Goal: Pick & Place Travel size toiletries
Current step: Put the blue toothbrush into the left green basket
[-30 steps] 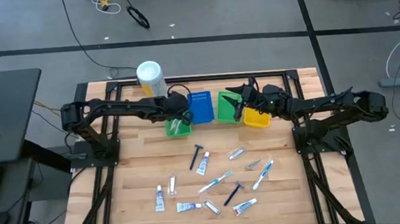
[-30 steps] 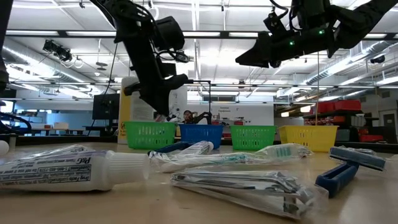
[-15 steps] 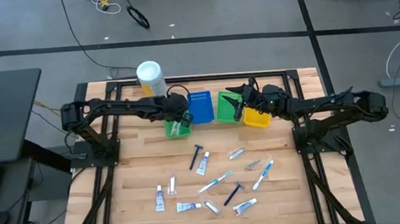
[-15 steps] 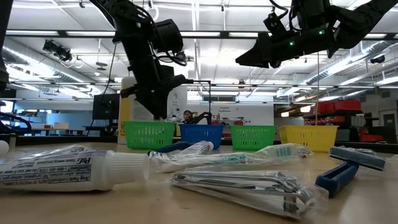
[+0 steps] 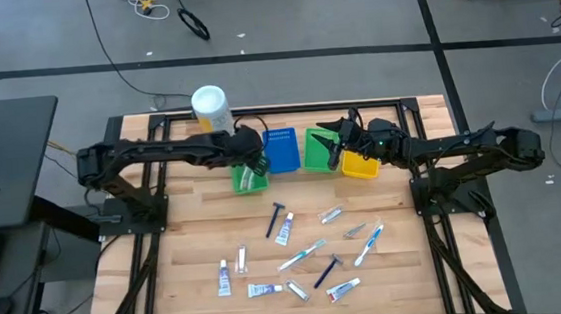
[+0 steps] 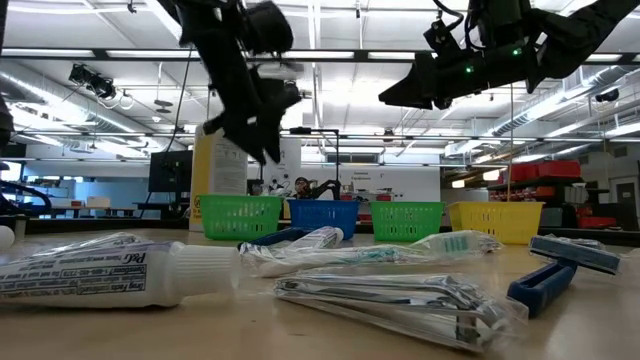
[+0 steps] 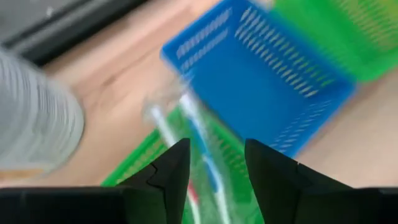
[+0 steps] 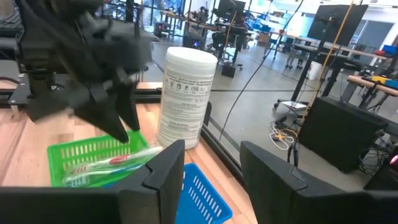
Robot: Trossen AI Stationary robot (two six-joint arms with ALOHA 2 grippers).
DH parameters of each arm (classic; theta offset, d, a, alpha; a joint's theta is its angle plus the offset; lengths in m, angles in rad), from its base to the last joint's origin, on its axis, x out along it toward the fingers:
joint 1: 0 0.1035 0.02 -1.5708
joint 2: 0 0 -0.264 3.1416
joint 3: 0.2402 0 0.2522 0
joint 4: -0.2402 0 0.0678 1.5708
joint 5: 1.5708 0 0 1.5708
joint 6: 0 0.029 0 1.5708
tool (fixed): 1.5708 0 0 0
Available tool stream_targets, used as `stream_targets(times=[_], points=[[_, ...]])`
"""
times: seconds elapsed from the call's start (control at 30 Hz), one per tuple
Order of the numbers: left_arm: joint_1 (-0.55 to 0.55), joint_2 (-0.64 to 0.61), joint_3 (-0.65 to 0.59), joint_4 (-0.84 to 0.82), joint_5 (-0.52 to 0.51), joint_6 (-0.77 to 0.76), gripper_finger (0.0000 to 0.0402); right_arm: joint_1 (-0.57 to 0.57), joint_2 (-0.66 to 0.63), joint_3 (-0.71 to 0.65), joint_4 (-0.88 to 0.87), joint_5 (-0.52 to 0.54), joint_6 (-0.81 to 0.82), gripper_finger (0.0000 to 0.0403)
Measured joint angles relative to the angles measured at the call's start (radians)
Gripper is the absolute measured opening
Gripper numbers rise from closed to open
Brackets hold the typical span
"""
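Observation:
Several travel size toiletries lie on the wooden table: two dark blue razors, white toothpaste tubes [image 5: 224, 278], a toothbrush [image 5: 301, 255] and small packets [image 5: 331, 214]. Two wrapped toothbrushes lie in the left green bin [image 5: 247, 183], resting slantwise on its rim [image 8: 115, 160]. My left gripper [image 7: 217, 168] hangs open just above that bin [image 5: 255, 165], holding nothing. My right gripper [image 5: 336, 153] hovers open and holding nothing over the right green bin [image 5: 317, 152].
Green, blue [image 5: 281, 149], green and yellow bins stand in a row at the table's far side. A big white canister [image 5: 211, 108] stands at the far left behind them. The loose toiletries cover the middle and near part of the table.
My left gripper has moved up, away from the left green bin. The right arm has kept still.

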State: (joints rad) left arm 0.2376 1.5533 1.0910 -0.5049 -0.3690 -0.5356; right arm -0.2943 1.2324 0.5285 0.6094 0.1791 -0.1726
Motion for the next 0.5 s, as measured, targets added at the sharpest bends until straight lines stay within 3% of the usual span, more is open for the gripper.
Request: stream_targets(times=[0.2,0.5], points=[[-0.065,-0.093,0.009,-0.01,-0.078,0.019,0.0146,0.0,0.0,0.0,-0.002,-0.003,0.02,0.0167],[-0.165,-0.102,-0.005,-0.05,-0.089,0.018,0.0143,0.009,0.0,0.0,-0.063,-0.224,0.064,0.0167]])
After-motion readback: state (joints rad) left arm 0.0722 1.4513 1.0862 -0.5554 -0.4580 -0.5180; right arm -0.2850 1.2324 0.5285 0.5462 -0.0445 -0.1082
